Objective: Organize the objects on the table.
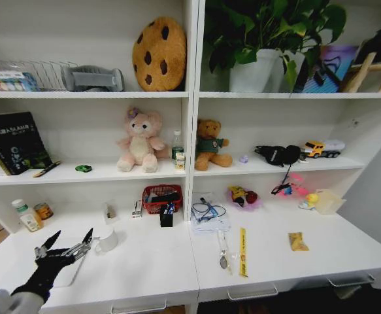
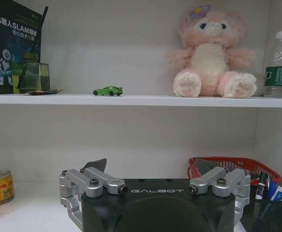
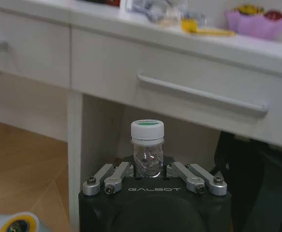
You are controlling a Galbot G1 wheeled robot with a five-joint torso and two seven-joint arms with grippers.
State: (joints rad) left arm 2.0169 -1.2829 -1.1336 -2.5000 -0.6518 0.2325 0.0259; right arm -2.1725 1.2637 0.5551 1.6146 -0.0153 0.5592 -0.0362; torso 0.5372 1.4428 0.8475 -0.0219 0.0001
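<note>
Over the left front part of the table [image 1: 170, 268], the left gripper [image 1: 69, 245] hovers with fingers spread and nothing between them, just beside a white mug [image 1: 106, 241]. Green toy car [image 2: 108, 91] stands on the shelf above, long axis along the shelf edge, with free shelf between it and the pink plush bear [image 2: 212, 55]. Below the table edge, beside a drawer handle [image 3: 201, 94], the right gripper [image 3: 148, 169] is clenched on a small bottle [image 3: 147, 147].

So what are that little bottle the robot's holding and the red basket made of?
The small bottle in the right end effector looks like clear plastic, possibly glass: you can see through it, under an opaque white-and-green cap. The red basket on the table seems moulded plastic, with an openwork wall and a matte finish.
</note>
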